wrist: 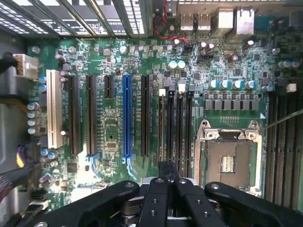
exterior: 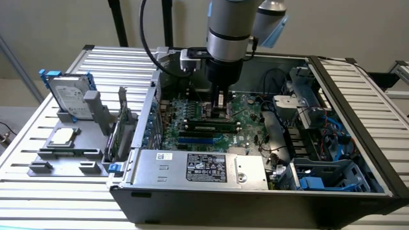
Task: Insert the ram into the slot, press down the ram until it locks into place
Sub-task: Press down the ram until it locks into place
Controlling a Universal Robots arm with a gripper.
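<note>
Dark-green ram point(exterior: 211, 127) stands upright in black slot point(wrist: 169, 127); fingers point(wrist: 168, 171) pinched narrow above.

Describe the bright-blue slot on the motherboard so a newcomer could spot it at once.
Inside the open computer case lies the green motherboard, crossed by a row of long parallel slots. The blue slot is the only bright-blue one: black slots flank it and a white slot ends the row.
</note>
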